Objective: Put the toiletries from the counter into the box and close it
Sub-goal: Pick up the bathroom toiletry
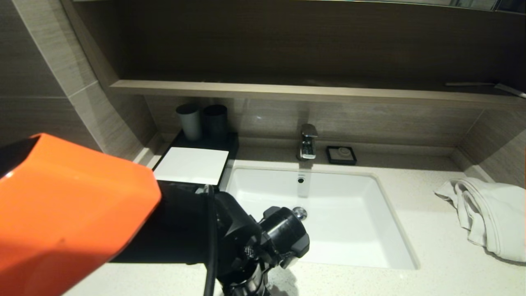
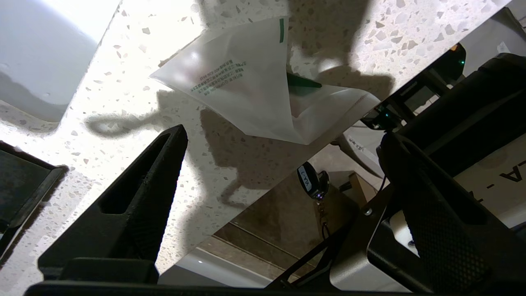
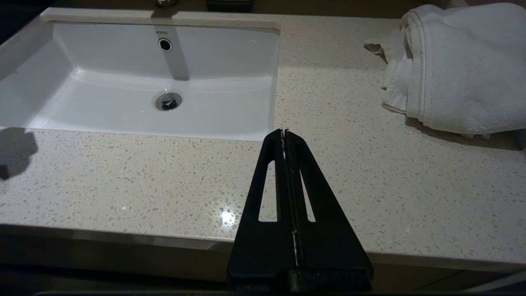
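One packet (image 2: 250, 94) overhangs the counter (image 2: 135, 82) edge beyond the wide-open left hand (image 2: 283, 142).

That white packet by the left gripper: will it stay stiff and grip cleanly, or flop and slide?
The packet will probably flop: its thin translucent wrapper is already bent and creased. It looks light, so a push may skate it across the polished counter. It lies at the counter's front edge, so a nudge could tip it off. The left gripper, open, should close from both sides.
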Controlling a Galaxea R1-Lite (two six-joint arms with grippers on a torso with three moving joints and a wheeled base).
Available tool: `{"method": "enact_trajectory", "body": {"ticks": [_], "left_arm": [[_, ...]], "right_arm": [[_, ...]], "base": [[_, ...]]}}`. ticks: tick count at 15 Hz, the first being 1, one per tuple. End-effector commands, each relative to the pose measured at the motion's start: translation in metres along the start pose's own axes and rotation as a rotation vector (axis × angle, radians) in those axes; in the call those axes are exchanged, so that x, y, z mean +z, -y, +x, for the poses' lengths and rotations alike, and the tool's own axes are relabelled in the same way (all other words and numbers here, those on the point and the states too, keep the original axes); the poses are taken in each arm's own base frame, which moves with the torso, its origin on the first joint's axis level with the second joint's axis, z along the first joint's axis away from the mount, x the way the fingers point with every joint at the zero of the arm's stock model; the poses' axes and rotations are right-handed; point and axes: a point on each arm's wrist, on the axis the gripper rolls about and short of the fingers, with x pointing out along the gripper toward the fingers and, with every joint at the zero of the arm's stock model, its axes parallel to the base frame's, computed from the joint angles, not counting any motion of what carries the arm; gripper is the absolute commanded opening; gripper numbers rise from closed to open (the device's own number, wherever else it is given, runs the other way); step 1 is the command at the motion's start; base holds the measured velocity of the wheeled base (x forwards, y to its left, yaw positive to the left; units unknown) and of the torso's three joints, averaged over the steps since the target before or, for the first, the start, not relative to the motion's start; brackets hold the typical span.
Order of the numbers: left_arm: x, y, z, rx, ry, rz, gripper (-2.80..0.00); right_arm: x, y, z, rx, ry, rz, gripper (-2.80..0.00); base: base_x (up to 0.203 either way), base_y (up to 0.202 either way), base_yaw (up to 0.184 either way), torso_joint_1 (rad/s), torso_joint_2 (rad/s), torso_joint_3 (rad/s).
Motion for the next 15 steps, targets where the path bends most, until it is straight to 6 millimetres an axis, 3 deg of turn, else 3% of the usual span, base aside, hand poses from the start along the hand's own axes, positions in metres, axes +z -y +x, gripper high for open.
{"method": "enact_trajectory", "body": {"ticks": [1,15], "left_arm": [[-0.0001,0.0004,0.0029,0.0,-0.012,0.001,0.0],[-0.0019,0.0018,0.0122,-0.003,-0.049,0.006,0.0]], "right_arm": [[0.0,0.0,0.0,0.0,0.0,0.0,-2.8],[0.0,0.0,0.0,0.0,0.0,0.0,-2.8]], "base": [[0.0,0.0,0.0,0.0,0.0,0.0],[0.0,0.0,0.0,0.0,0.0,0.0]]}}
